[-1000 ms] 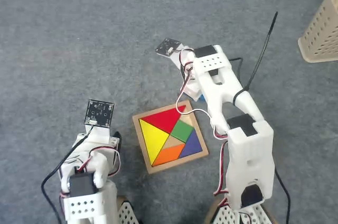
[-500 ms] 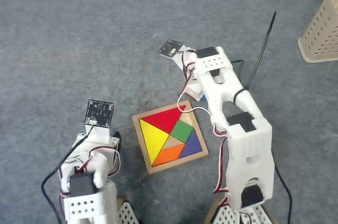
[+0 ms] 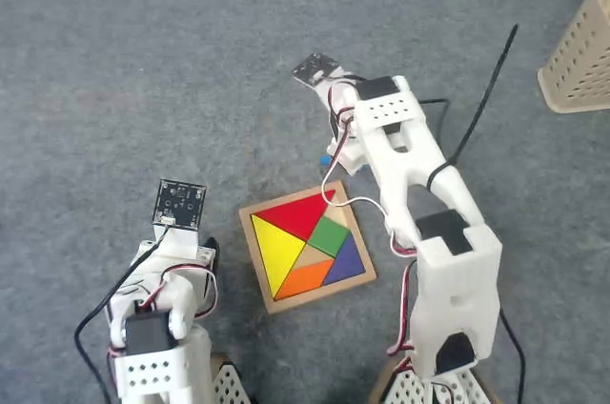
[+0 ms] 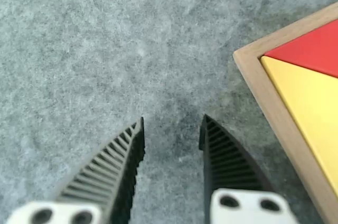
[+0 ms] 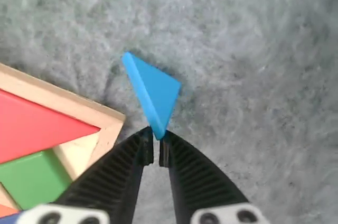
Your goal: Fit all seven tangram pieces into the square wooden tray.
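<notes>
The square wooden tray [image 3: 246,211] is lying on the grey bench [image 3: 143,70] between the two arms. It is holding a red triangle [image 3: 300,213], a yellow triangle [image 3: 274,252], a green square [image 3: 330,235], an orange piece [image 3: 305,280] and a purple piece [image 3: 347,258], all lying flat inside the rim. At the tray corner nearest the right arm, a small patch of bare wood [image 5: 79,152] is showing beside the red and green pieces. The right tool [image 5: 156,138] is pinching one tip of the blue triangle [image 5: 153,91], which is sitting outside the tray, just beside that corner. The left tool [image 4: 173,120] is hanging released, fingers apart, over bare bench near the tray corner where red and yellow are meeting. A beige perforated basket [image 3: 579,47] is standing at the bench's far edge; I cannot tell what it is holding
</notes>
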